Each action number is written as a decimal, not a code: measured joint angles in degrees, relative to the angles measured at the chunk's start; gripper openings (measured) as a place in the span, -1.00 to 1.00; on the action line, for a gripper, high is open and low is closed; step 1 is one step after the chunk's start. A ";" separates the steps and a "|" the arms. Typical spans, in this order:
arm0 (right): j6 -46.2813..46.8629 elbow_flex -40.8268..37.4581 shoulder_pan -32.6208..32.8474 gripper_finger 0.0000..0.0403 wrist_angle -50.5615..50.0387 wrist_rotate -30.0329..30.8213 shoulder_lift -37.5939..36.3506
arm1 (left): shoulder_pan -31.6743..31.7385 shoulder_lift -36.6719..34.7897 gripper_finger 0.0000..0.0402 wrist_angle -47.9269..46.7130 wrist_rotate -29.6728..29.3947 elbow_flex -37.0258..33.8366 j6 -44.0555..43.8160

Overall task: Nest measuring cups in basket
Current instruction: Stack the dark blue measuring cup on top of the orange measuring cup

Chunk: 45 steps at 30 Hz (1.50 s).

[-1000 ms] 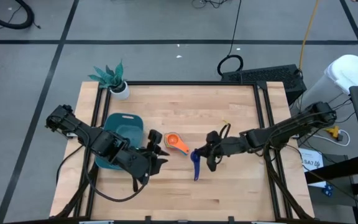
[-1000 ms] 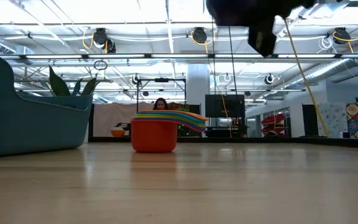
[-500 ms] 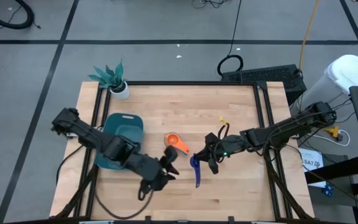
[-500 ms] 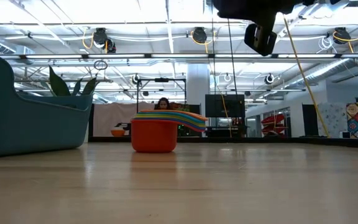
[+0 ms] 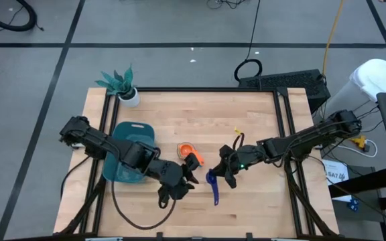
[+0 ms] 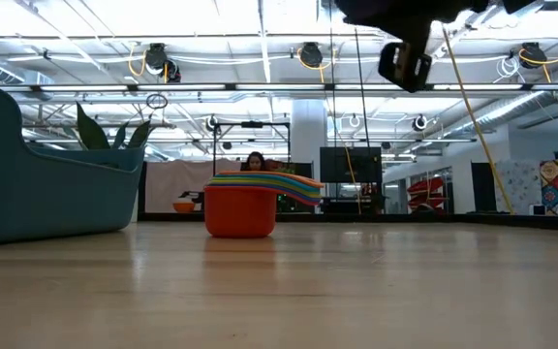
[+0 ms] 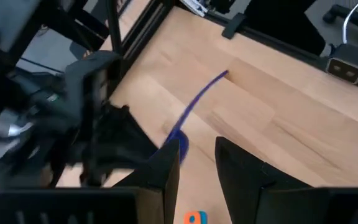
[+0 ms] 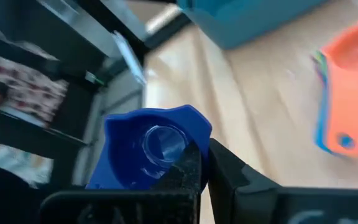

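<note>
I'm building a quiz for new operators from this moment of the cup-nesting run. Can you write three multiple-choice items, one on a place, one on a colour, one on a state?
1. Where does the stack of nested plastic measuring cups, orange on the outside, stand?
A. inside the dark teal plastic basket
B. on the wooden table, beside the basket
C. on the floor

2. What colour is the plastic measuring cup that the right gripper holds?
A. dark blue
B. yellow
C. green

3. How is the left gripper?
A. shut on the stack
B. shut on the basket's rim
C. open, holding nothing

Answers:
1. B: the high view shows the stack on the table, apart from the basket.
2. A: the right gripper pinches the dark blue cup.
3. C: the left gripper shows a bare gap between its fingers.
</note>
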 joint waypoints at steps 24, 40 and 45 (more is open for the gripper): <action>1.45 0.00 -0.48 -1.00 5.87 -4.95 3.19 | 1.33 4.41 -0.42 -0.74 -3.33 -0.09 8.05; 1.46 0.00 -0.44 -1.00 5.66 -6.13 3.21 | 1.42 4.44 -0.08 2.80 -2.94 -0.09 11.17; 1.45 0.00 -0.44 -1.00 5.78 -6.22 3.21 | 1.68 5.25 -0.20 3.25 -2.60 -0.09 11.35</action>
